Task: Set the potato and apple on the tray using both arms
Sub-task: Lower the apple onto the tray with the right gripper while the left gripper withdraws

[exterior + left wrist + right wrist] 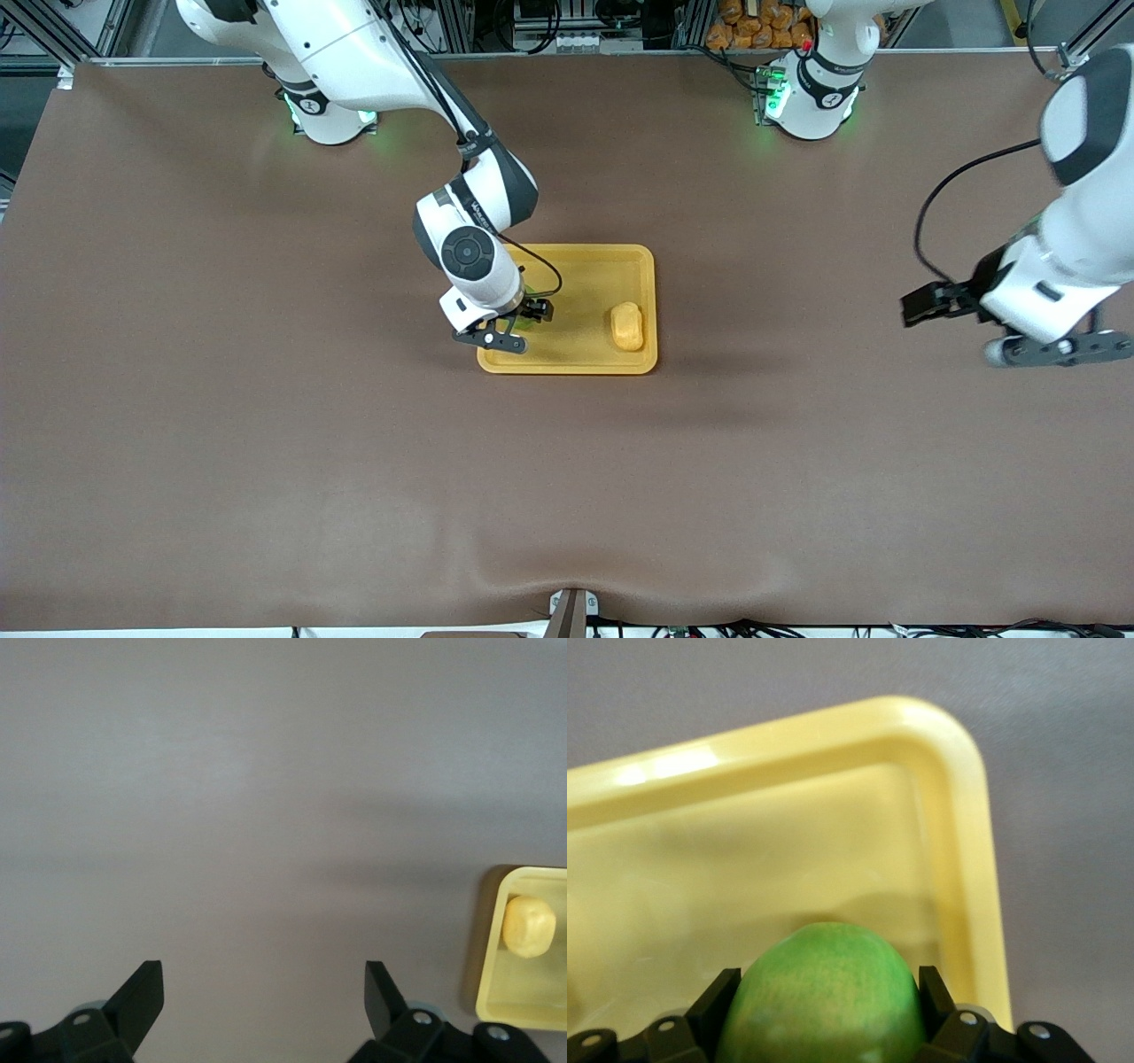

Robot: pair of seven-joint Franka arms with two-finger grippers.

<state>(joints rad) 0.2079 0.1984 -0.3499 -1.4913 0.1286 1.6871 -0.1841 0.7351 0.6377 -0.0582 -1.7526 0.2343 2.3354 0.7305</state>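
Brown matting covers the table [266,425], with orange items heaped past its edge near the left arm's base and cables trailing along the frame. No writing can be read anywhere. Near the table's middle lies the tray [589,259], and the potato [627,325] rests in it at the end toward the left arm. The right end effector [523,321] hangs over the tray's other end, its fingers pinching the apple [824,997] above the tray floor, close to a rounded corner. The left end effector [266,992], fingers spread wide and gripping nothing, moves over bare matting well apart from the tray, toward the left arm's end.
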